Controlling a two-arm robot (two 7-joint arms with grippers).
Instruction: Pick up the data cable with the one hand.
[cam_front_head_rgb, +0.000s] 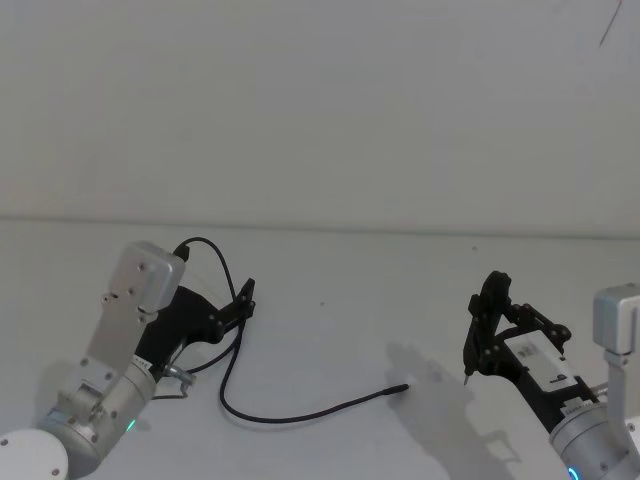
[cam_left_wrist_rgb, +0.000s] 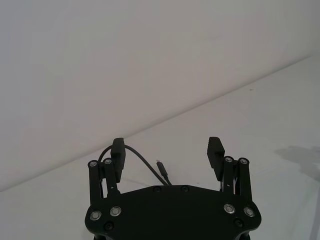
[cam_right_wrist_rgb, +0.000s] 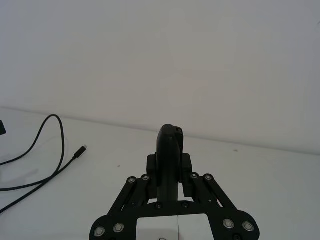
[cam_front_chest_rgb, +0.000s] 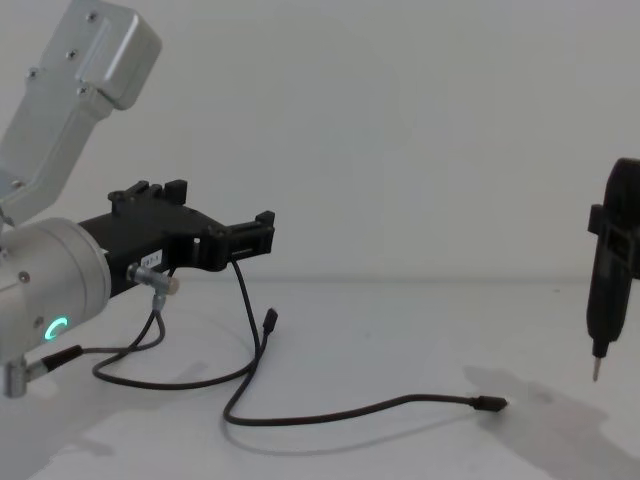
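The data cable (cam_front_head_rgb: 300, 417) is a thin black line on the white table. It curls past my left gripper (cam_front_head_rgb: 247, 297) and ends in a small plug (cam_front_head_rgb: 400, 386) near the middle. In the left wrist view the left gripper (cam_left_wrist_rgb: 166, 150) stands open, and the cable (cam_left_wrist_rgb: 145, 162) arcs by one finger (cam_left_wrist_rgb: 117, 155); I cannot tell whether they touch. Its metal-tipped plug (cam_left_wrist_rgb: 159, 163) lies between the fingers' line and the gripper body. From the chest, the cable (cam_front_chest_rgb: 350, 410) lies behind the left gripper (cam_front_chest_rgb: 262, 235). My right gripper (cam_front_head_rgb: 490, 290) hovers shut at the right, holding a black screwdriver.
A looping black wire with silver barrel plugs (cam_front_chest_rgb: 150, 280) hangs from my left arm, close to the cable. The white table (cam_front_head_rgb: 330, 300) runs back to a plain white wall. The right gripper (cam_front_chest_rgb: 612, 260) casts a shadow on the table near the cable's free plug (cam_front_chest_rgb: 490, 403).
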